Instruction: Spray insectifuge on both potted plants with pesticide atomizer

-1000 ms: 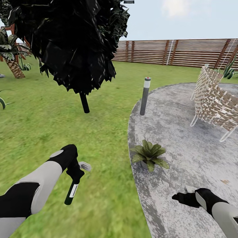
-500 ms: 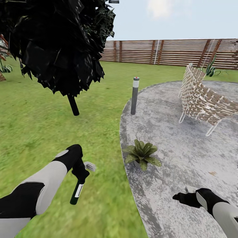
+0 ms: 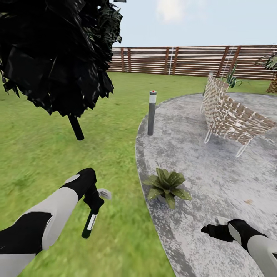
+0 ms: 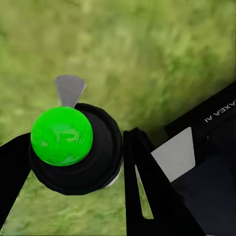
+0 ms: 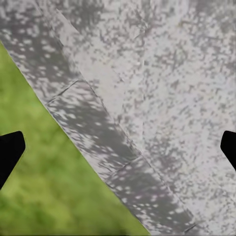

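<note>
The left gripper was closed on the atomizer, which hung from it over the lawn, slim and dark with a white label, tilted a little. From the left wrist, the bottle showed end-on as a dark round body with a bright green spot on it, pinched between the black fingers, with blurred grass behind.

The right gripper was held low over the patio, and its jaws stood wide apart: in the right wrist view only the two dark fingertips peeked in at opposite edges, with the grey slabs and a strip of grass between them.

One potted plant sat on the patio just inside its curved edge, between the two arms and ahead of them, its speckled leaves spread over a small grey pot. Farther on, a grey bollard lamp stood at the patio's rim, a woven chair rested on the stone, and a dark-leaved tree loomed over the grass. A slatted fence closed off the far side.
</note>
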Controlling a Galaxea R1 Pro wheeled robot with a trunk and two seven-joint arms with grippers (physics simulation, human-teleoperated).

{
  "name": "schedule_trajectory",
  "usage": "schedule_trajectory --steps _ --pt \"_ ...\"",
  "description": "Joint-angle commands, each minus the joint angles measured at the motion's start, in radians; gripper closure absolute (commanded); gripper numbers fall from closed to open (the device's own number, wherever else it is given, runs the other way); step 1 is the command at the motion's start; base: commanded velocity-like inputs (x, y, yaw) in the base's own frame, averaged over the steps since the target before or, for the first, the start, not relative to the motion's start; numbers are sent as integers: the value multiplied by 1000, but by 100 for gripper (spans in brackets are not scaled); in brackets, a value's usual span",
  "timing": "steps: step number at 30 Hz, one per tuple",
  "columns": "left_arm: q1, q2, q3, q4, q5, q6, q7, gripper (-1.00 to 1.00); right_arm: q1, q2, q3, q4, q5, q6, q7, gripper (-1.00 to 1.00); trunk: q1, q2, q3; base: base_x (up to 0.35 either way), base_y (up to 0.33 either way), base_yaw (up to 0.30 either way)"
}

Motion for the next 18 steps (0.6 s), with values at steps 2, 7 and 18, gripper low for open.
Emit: schedule_trajectory --steps 2,7,18 --pt "0 0 -4 -2 -5 10 -9 100 -1 0 -6 -2 5 6 3 -100 0 0 -1 147 287 -259" --pt "0 0 -4 -2 -5 10 -9 100 -1 0 -6 -2 5 6 3 -100 0 0 -1 96 301 -267" --pt "0 0 -4 -1 -6 10 -9 100 -1 0 -6 -2 5 6 3 -100 0 0 2 23 68 -267"
